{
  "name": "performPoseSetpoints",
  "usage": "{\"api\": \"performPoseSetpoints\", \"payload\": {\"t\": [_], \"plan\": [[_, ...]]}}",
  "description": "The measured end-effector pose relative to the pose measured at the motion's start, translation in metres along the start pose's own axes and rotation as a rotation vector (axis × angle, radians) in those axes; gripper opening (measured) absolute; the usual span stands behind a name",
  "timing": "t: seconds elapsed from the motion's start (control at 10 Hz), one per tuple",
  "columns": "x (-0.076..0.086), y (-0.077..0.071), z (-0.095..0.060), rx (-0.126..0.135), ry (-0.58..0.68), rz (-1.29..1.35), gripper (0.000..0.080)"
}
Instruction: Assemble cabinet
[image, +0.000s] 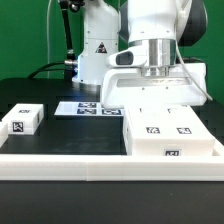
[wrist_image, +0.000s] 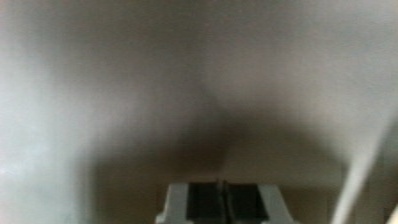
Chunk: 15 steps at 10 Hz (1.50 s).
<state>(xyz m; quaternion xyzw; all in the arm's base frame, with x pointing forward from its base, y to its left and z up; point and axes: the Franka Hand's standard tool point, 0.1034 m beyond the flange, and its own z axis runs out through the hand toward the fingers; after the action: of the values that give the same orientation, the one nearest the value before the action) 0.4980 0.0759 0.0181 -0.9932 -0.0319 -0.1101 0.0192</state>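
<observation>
In the exterior view the cabinet's largest white block (image: 170, 130) lies at the front right, with marker tags on its top and front. Just behind it the wide white housing of my gripper sits slightly raised. My gripper (image: 150, 72) comes down behind the large white block, and its fingertips are hidden there. A small white tagged piece (image: 22, 120) lies at the exterior view's left. In the wrist view the gripper (wrist_image: 219, 202) has its dark pads together with only a thin line between them. A blurred white surface (wrist_image: 125, 90) fills the rest of that view, very close.
The marker board (image: 85, 107) lies flat on the black table behind the parts, near the robot's base (image: 98, 50). A white rail (image: 60, 158) runs along the table's front edge, with a side rail (image: 216, 140) at the exterior view's right.
</observation>
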Motion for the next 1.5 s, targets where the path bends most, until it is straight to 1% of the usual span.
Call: {"api": "performPoseSetpoints", "payload": {"t": [0.2,0.4,0.5,0.6,1.0,1.1,1.3,1.5], "plan": [[0.005,-0.005,-0.015,0.01,-0.01,-0.004,0.0001],[0.015,-0.006,-0.037,0.024,-0.034,-0.001,0.0002],[0.017,-0.007,-0.04,0.026,-0.039,-0.001,0.0002],[0.014,-0.007,-0.036,0.025,-0.045,-0.001,0.0002],[0.013,-0.005,-0.036,0.024,-0.046,0.001,0.0002],[0.015,-0.004,-0.041,0.027,-0.051,0.004,0.0002],[0.02,-0.003,-0.057,0.035,-0.065,0.009,0.0002],[0.025,-0.007,-0.07,0.043,-0.077,0.012,0.0002]]}}
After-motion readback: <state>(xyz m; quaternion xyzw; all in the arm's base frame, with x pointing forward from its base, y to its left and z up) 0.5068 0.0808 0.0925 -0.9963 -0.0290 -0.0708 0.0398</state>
